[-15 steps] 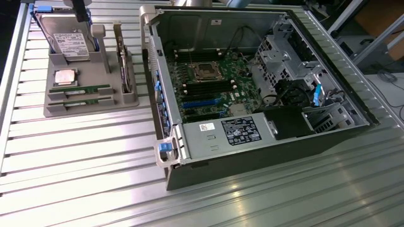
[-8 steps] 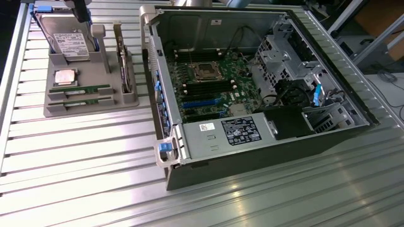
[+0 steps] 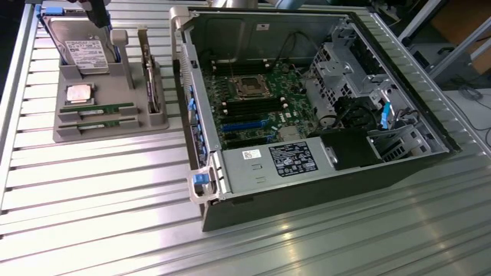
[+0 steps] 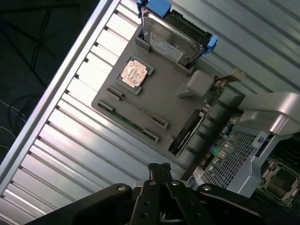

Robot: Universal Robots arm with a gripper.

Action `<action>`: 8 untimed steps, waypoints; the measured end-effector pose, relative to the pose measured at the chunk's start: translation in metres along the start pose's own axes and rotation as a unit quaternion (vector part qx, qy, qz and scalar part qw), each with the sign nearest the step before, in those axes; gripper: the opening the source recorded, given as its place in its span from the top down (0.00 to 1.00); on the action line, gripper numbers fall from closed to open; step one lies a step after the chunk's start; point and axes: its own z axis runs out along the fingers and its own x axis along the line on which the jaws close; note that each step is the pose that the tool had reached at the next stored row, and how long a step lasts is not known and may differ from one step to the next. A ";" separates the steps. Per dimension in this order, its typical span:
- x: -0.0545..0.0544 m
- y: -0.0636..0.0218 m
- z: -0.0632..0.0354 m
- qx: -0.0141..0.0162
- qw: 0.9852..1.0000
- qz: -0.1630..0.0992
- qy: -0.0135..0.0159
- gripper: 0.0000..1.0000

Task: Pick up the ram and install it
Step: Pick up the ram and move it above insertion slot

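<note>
The gripper (image 4: 159,172) I'm driving hangs shut and empty above the grey tray (image 3: 107,134) at the exterior view's left, where both ram sticks (image 3: 96,107) lie untouched by its near edge, so I judge the pick-up unstarted, calling for jaws opened and lined up along one stick.

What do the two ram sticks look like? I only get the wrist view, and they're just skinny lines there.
Observer: In the exterior view, the rear ram stick and the front ram stick are green boards, each with a white sticker.
Operator: What's beside the socket in the computer?
Observer: Long black slots run next to the processor socket.
Operator: And further along?
Observer: A grey power supply with a black label sits at the computer case end nearest the exterior camera.
</note>
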 end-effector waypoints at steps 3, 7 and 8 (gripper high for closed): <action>0.000 0.0000 0.0001 0.000 1.000 -0.023 0.000 0.89; 0.000 0.0000 0.0004 0.000 0.998 -0.070 0.000 0.89; 0.000 0.0000 0.0004 0.000 0.996 -0.084 0.000 0.89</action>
